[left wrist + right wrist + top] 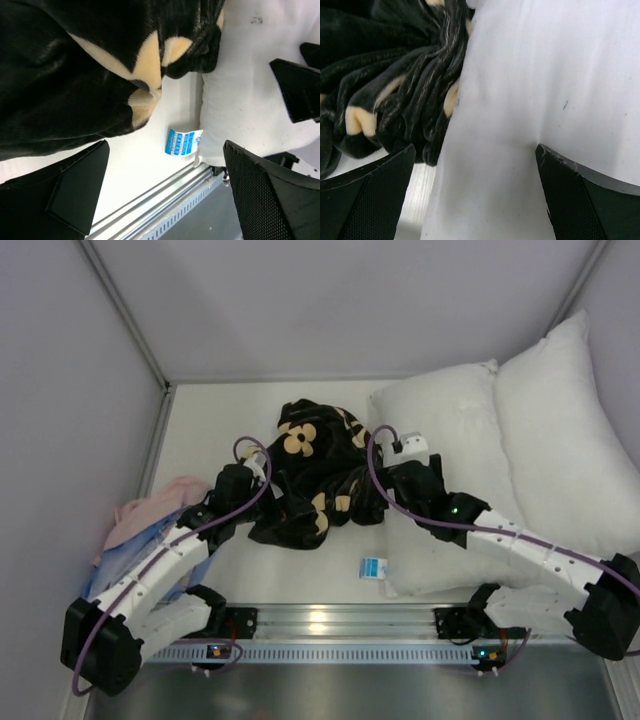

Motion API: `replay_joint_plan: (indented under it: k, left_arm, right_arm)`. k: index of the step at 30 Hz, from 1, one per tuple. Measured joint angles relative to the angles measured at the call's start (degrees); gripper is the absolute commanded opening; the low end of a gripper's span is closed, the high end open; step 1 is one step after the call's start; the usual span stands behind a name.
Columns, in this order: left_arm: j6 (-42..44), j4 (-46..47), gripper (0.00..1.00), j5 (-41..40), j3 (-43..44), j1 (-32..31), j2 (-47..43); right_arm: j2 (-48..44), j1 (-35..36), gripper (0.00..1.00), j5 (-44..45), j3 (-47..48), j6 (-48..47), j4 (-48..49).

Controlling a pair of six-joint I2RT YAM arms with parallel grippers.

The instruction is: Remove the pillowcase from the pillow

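The black plush pillowcase [315, 475] with tan flowers lies in a crumpled heap on the table, against the left edge of the white pillow [450, 420]. The pillow's blue-and-white label [373, 567] sticks out at its near corner. My left gripper [278, 508] is open at the heap's near left side. In the left wrist view the pillowcase [65, 85] sits above the open left gripper [165, 195], with the label [182, 142] and pillow [240, 100] beyond. My right gripper [382, 495] is open. In its wrist view the right gripper [477, 195] hangs over the pillow [545, 75], beside the pillowcase [385, 75].
A second plain white pillow [570, 440] leans against the right wall, overlapping the first. Pink cloth [150, 505] and light-blue cloth [125, 565] lie piled at the left edge. An aluminium rail [330, 620] runs along the near edge. White walls close the table in.
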Motion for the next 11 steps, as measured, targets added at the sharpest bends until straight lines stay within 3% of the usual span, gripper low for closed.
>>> replay_joint_plan:
  k: [11]
  left_arm:
    - [-8.63, 20.81, 0.99, 11.54, -10.05, -2.36, 2.62]
  right_arm:
    - [-18.36, 0.00, 1.00, -9.92, -11.47, 6.40, 1.25]
